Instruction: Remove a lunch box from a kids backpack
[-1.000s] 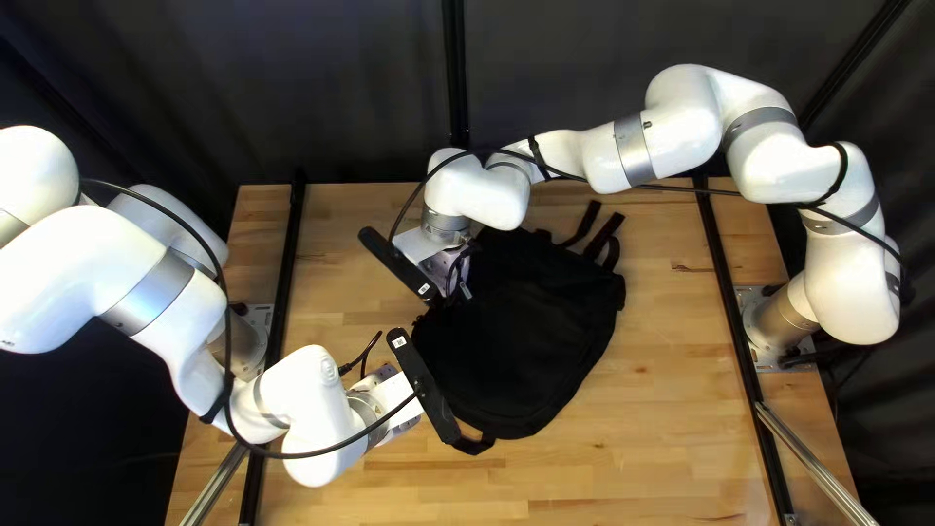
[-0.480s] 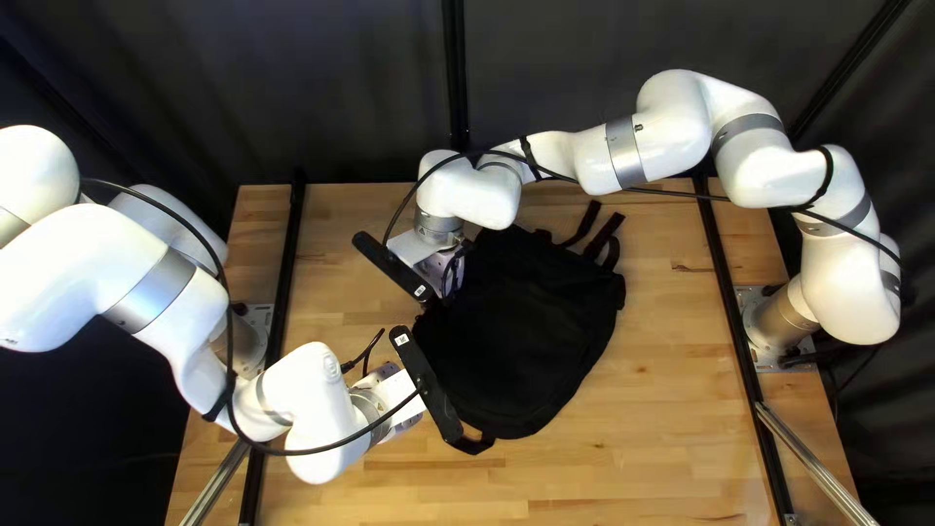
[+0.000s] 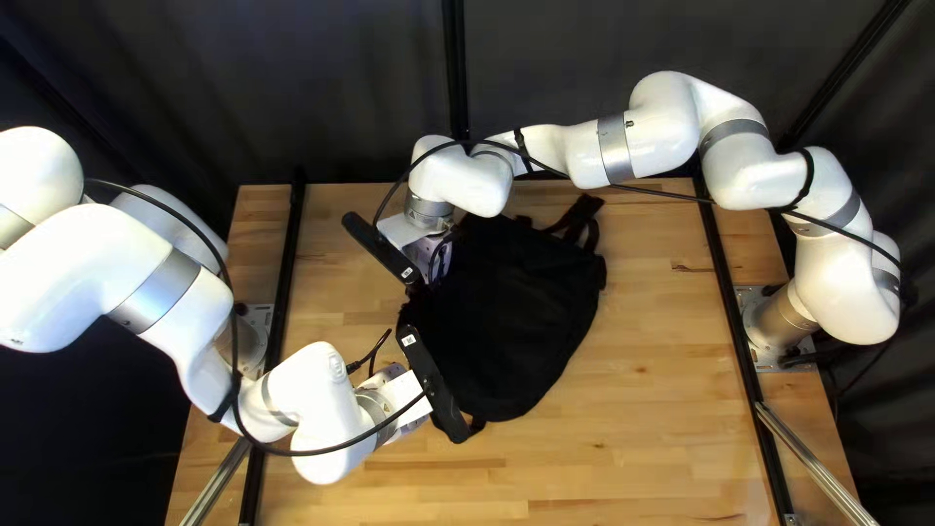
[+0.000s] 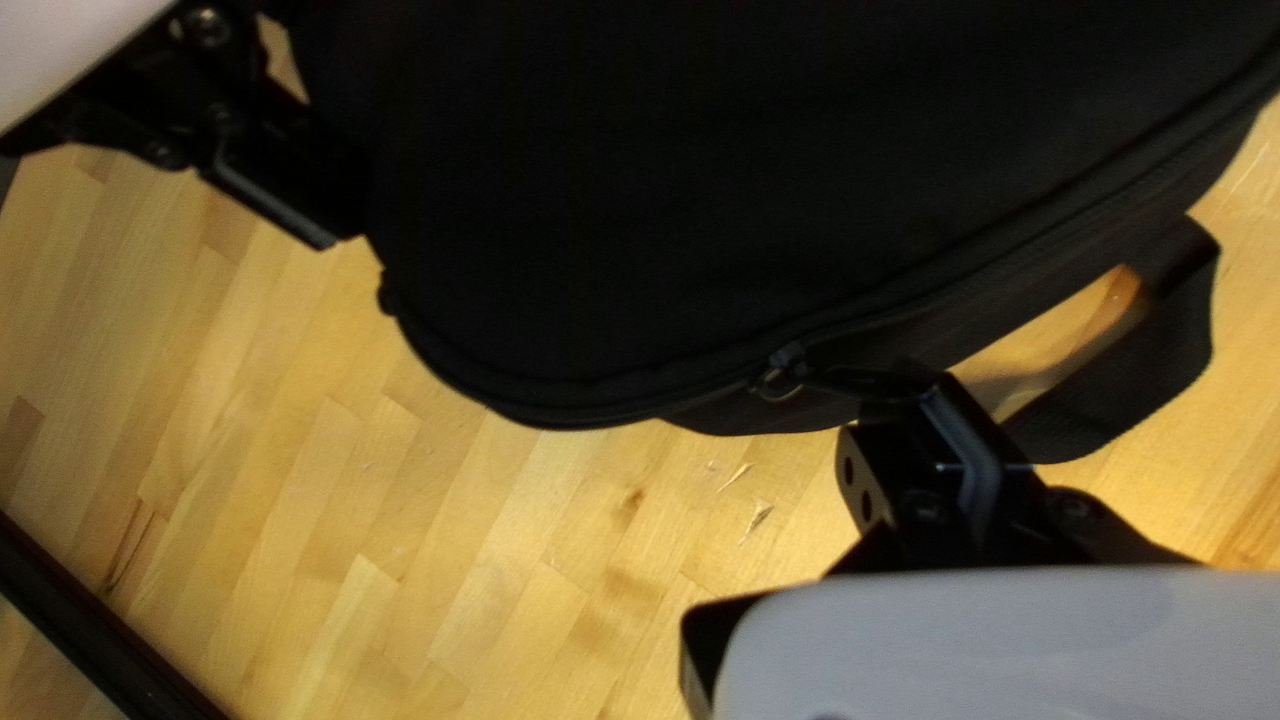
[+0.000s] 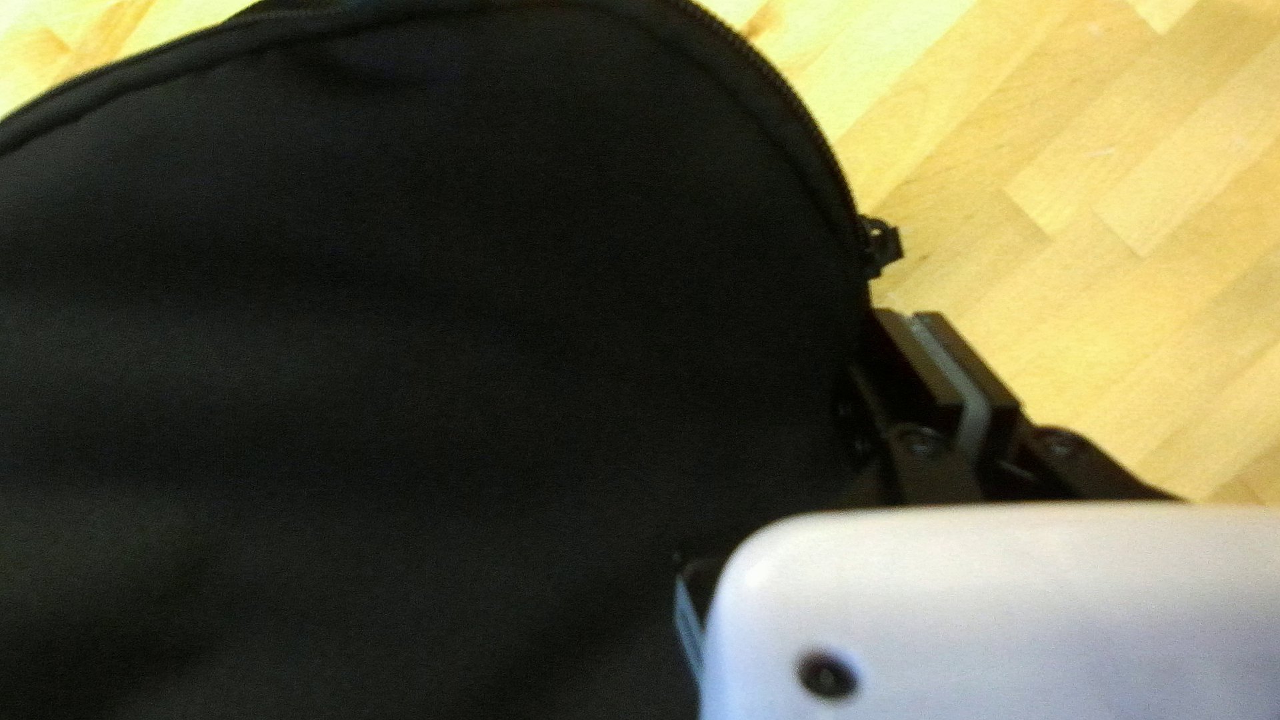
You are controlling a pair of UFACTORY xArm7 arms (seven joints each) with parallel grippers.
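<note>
Left end effector [image 4: 920, 384] clenched on the zipper pull [image 4: 779, 376] — right end effector [image 5: 918, 318] pinching the backpack [image 3: 516, 321] on the desk [image 3: 682, 419]! Floppy cloth, likely; brace that edge — lunch box unseen.

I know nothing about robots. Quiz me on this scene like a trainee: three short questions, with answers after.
1. Multiple choice: what colour is the backpack?
A) red
B) black
C) yellow

2. True or false: a lunch box stands on the table, beside the backpack.

3. Short answer: look at the left wrist view. What small part at the backpack's edge is the left tool closed on?

Key:
1. B
2. False; no lunch box shows.
3. The zipper pull
</note>
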